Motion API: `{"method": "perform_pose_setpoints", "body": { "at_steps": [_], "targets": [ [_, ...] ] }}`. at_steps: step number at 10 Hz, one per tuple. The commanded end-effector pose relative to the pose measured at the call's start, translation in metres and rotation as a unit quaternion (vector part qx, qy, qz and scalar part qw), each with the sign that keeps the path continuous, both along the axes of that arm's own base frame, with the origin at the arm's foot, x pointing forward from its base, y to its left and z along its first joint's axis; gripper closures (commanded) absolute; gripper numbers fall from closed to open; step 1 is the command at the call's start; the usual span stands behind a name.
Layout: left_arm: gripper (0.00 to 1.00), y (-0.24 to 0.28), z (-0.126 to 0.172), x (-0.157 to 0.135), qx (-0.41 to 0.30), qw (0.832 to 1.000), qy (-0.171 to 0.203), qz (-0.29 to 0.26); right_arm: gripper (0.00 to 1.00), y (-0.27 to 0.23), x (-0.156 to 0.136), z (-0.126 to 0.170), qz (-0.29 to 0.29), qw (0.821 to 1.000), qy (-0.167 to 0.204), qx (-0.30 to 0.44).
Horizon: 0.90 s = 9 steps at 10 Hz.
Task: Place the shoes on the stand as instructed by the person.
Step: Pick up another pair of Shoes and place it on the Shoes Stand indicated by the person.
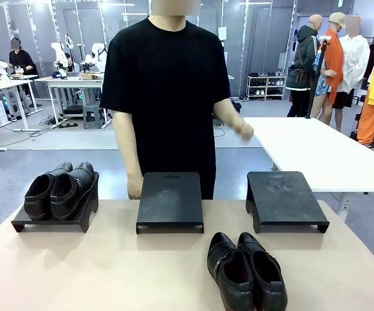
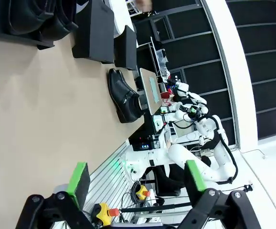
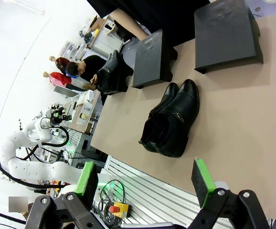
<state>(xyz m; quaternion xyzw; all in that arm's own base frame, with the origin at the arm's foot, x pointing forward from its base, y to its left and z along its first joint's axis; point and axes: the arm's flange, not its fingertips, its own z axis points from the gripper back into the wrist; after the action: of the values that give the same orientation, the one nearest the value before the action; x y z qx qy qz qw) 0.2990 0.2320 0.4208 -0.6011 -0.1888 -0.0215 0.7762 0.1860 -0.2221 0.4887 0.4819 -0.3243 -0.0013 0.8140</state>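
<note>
One pair of black shoes (image 1: 61, 190) sits on the left stand (image 1: 25, 223). A second pair (image 1: 245, 269) lies on the tan table in front of the right stand (image 1: 284, 197), toes away from me. The middle stand (image 1: 169, 201) carries nothing. The person (image 1: 167, 84) stands behind the table, one hand (image 1: 134, 188) hanging by the middle stand, the other (image 1: 242, 129) raised. In the left wrist view my left gripper (image 2: 136, 179) is open, far from the loose pair (image 2: 123, 95). My right gripper (image 3: 145, 180) is open above the table edge, short of the loose pair (image 3: 171, 121).
Both wrist views look over the table edge onto a metal frame with a red emergency button (image 3: 114, 208). A white table (image 1: 316, 149) stands behind at the right, with dressed mannequins beyond it. Bare tabletop (image 1: 96, 272) lies front left.
</note>
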Motion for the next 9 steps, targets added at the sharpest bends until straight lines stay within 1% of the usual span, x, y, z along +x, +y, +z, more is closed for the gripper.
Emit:
{"method": "perform_pose_setpoints", "body": {
  "at_steps": [1, 9],
  "targets": [
    [0.0, -0.003, 0.0012, -0.0021, -0.001, 1.0, -0.014, 0.0, 0.0, 0.0, -0.0003, 0.0011, 0.0, 1.0, -0.012, -0.001],
    [0.0, -0.003, 0.0012, -0.0021, -0.001, 1.0, -0.014, 0.0, 0.0, 0.0, -0.0003, 0.0011, 0.0, 1.0, -0.012, -0.001]
  ]
}}
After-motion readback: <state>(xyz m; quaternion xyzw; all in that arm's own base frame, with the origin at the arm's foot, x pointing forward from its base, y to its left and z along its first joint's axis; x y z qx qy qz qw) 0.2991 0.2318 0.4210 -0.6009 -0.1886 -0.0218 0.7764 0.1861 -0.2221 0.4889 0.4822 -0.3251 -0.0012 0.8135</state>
